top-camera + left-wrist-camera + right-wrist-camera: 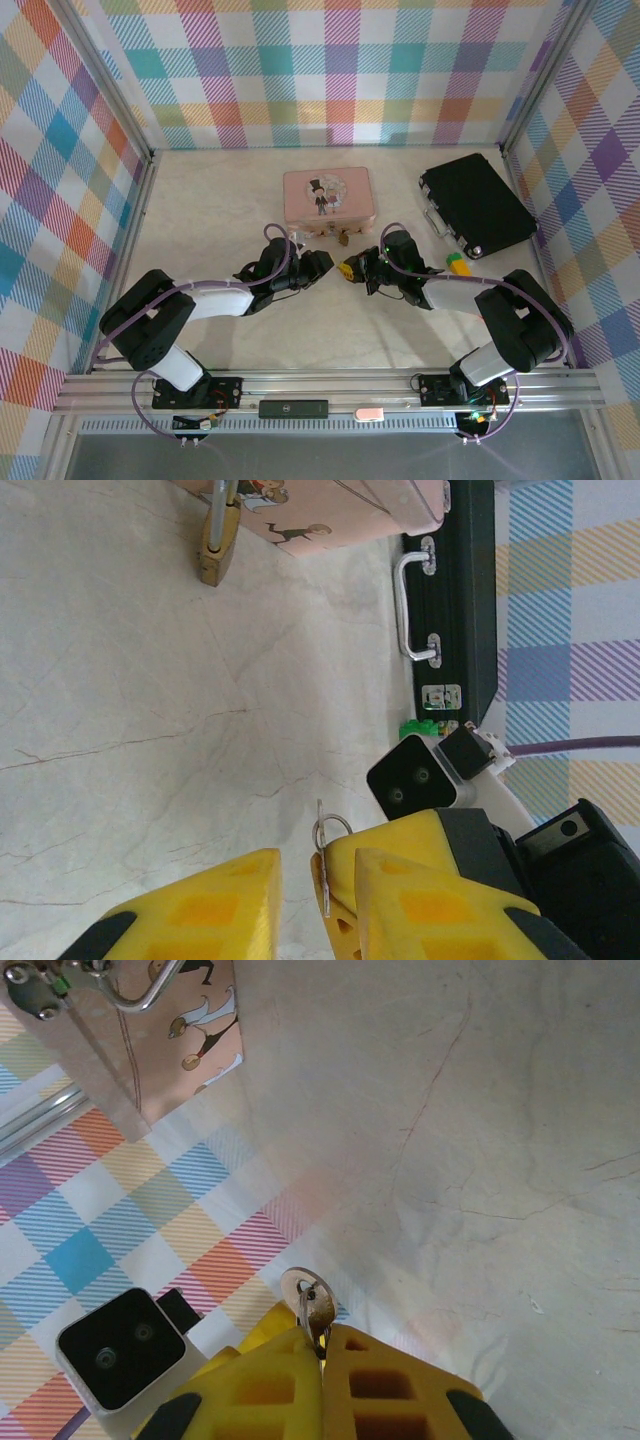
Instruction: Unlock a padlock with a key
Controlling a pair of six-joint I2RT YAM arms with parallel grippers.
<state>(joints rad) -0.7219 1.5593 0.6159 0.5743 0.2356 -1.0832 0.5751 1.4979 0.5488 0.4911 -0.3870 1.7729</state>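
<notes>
A tiny brass padlock [213,558] hangs at the front of the pink tin [327,195], and it appears as a small dark spot [343,237] from above. The two grippers meet over the table just in front of the tin. My right gripper [322,1345] is shut on the key [318,1305], whose round head and thin ring stick out past the fingertips. My left gripper [312,878] comes in from the left, and its jaws stand on either side of the key [324,865] and the right gripper's fingertip [390,840]. A gap still shows between its left finger and the key.
A black case [475,205] with a silver handle [405,605] lies at the back right, beside the tin. A small green and yellow piece [455,265] sits near the right arm. Checked walls close off the left, back and right sides.
</notes>
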